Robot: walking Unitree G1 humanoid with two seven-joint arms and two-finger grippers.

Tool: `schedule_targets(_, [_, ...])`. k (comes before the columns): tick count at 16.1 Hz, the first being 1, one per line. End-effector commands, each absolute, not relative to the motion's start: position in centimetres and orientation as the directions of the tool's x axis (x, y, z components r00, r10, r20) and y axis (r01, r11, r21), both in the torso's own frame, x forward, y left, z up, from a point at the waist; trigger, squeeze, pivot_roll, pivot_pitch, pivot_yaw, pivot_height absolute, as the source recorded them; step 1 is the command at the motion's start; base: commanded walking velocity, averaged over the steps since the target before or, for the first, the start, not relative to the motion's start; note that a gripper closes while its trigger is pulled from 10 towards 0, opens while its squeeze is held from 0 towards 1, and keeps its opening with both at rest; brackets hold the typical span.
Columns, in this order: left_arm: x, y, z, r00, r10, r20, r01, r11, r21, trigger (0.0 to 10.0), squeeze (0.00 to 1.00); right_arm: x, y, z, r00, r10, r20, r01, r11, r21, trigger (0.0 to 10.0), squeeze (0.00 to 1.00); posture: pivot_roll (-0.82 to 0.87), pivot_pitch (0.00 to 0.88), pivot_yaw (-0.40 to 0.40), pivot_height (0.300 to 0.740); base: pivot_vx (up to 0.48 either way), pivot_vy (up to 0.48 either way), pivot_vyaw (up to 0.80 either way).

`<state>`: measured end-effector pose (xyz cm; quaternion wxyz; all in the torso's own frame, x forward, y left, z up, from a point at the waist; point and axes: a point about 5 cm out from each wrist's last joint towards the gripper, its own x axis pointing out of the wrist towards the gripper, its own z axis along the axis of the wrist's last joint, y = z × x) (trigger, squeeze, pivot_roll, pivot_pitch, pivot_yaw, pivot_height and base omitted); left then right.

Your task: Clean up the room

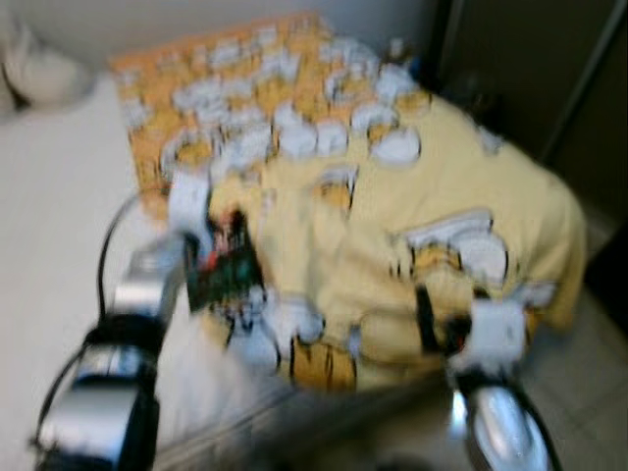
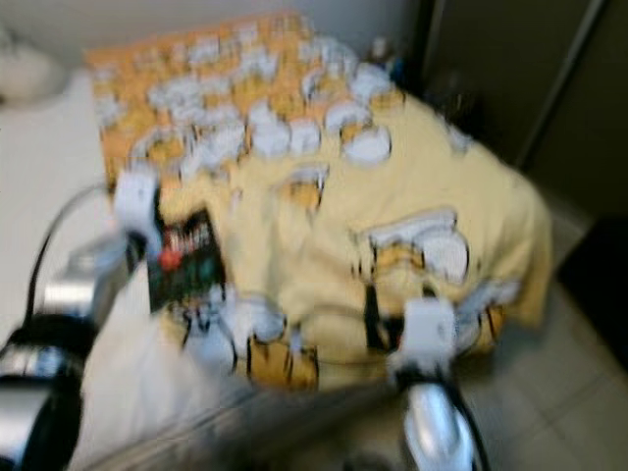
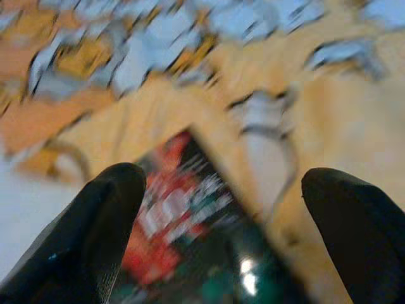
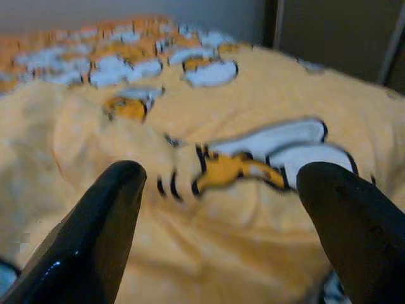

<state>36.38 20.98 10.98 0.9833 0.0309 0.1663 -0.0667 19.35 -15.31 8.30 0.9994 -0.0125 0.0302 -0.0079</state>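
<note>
We are at the approach step. A yellow blanket [image 1: 432, 226] with white-and-orange cartoon prints lies rumpled over the bed [image 1: 59, 196], bunched toward the bed's near edge. A dark packet [image 1: 222, 267] with red and green print rests on the blanket near that edge, on our left side.

The left end effector [image 3: 224, 209] is released: in the left wrist view its two black fingers [image 3: 101, 215] stand well apart, with the packet between and just beyond them, not yet gripped. The right end effector [image 4: 221, 190] is also released, its fingers spread over a fold of the blanket at the bed's near edge.

All views are blurred, so exact contact cannot be confirmed.

Judged next move: we advance the left end effector until the packet sits between the fingers, then close. The soft blanket may yield or get pinched with the packet.
</note>
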Motion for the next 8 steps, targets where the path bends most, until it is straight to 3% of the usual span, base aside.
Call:
schedule_targets(1, [36.3, 22.7, 10.8, 0.936, -0.041, -0.350, 0.064, 0.996, 0.056, 10.0, 0.00, 19.2, -14.8, 8.8, 0.998, 0.015, -0.053, -0.016, 1.000, -0.004, 10.0, 0.00, -0.16, 0.161, 0.098, 0.740, 0.000, 0.000, 0.00])
schedule_targets(8, [35.2, 28.0, 10.2, 0.899, 0.217, -0.380, -0.225, 0.974, 0.024, 10.0, 0.00, 16.8, -15.4, 9.1, 0.992, 0.031, -0.122, -0.034, 0.999, -0.017, 10.0, 0.00, -0.19, 0.207, 0.072, 0.740, 0.000, 0.000, 0.00])
